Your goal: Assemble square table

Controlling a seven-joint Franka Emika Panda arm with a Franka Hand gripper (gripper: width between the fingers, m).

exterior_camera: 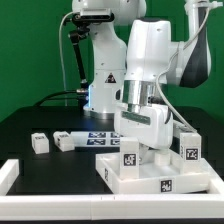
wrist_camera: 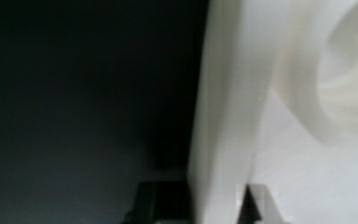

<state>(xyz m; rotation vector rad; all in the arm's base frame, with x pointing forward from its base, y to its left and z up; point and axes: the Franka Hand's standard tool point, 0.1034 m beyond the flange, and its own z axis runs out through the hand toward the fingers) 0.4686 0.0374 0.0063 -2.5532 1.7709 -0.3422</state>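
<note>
Closest to where I stand, the long white bar runs along the front edge of the black worktop, well in front of the claw. Directly under the claw lies the square table, its white panel flat on the worktop and showing marker tags on its sides. The white arm comes down from above onto it.

From the wrist view, the claw is pressed together on a thin white wall, with one dark finger on each side of it. I believe this wall is part of the square table, but the close picture is too blurred to say which part.

Just beside the claw, on the exterior view's right, an upright leg stands on the panel's corner. The loose legs lie well apart from the claw, on the exterior view's left. Between them and the claw lies the marker board.
</note>
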